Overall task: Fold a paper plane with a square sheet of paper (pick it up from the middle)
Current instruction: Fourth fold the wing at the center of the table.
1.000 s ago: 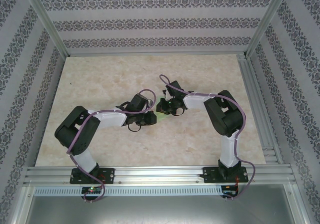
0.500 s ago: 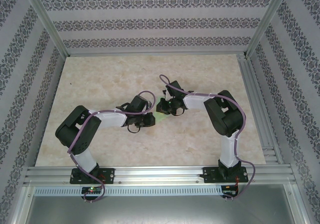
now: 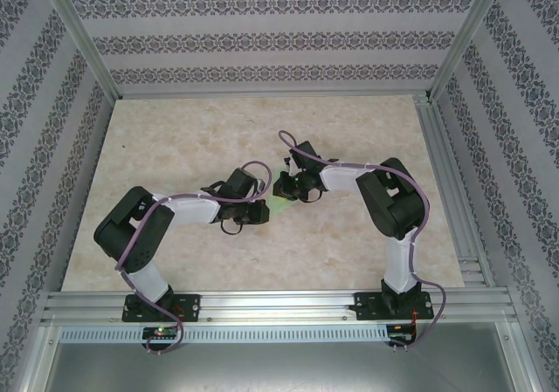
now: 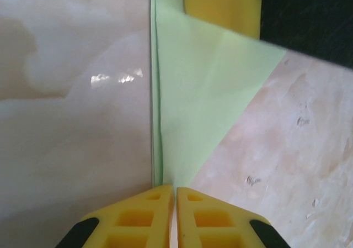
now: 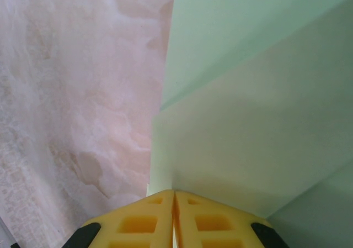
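Here my left gripper (image 4: 175, 188) is clenched, its yellow pads pressed together on the lengthwise crease of the paper (image 4: 193, 93), which runs straight out from the tips. I judge I am running it along the fold line to press the crease. My right gripper (image 5: 174, 193) is clenched too, nipping the same paper from the opposite end. In the left wrist view one of its yellow fingers (image 4: 220, 5) shows over the paper. My right grip, kept still, would hold thin paper in place, so that it neither slides nor skews.

Outward from my left fingertips, a pale green flap spreads to the right of the crease and ends in a slanted edge. That shape reads as a nose or wing fold already made. The paper sits low over the table (image 4: 71, 121), near its middle, between my two wrists. Whether it touches the surface I cannot tell. The dart looks only part-formed, and I judge more folds are wanted.
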`<state>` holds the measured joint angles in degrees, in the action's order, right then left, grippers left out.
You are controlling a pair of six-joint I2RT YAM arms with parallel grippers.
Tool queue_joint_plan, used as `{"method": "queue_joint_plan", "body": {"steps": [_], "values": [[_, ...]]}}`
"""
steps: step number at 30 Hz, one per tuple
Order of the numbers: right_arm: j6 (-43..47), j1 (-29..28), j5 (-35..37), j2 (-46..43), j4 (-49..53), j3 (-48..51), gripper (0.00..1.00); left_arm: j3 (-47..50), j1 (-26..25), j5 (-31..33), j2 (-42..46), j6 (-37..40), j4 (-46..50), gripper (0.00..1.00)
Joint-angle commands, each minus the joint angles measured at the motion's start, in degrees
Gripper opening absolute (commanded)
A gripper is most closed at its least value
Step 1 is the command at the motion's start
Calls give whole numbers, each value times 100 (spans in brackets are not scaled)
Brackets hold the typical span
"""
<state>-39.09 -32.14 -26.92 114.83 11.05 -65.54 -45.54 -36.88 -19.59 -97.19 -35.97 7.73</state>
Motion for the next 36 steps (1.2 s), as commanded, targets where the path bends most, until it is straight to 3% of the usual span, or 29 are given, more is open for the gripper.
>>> {"method": "queue_joint_plan", "body": {"steps": [1,7,14,25,36], "values": [[49,-38,862,597,687,248,11,239,-22,-134,97,238,1119,12],[42,-33,855,593,675,265,11,50,-14,46,564,171,1069,12],[7,-29,794,628,606,261,11,-33,50,291,1154,-216,-186,12],[-46,-33,670,615,510,261,11,-236,67,176,51,-499,-1085,10],[-55,-26,610,571,460,296,11,-160,129,214,-468,-594,-1457,7]]}}
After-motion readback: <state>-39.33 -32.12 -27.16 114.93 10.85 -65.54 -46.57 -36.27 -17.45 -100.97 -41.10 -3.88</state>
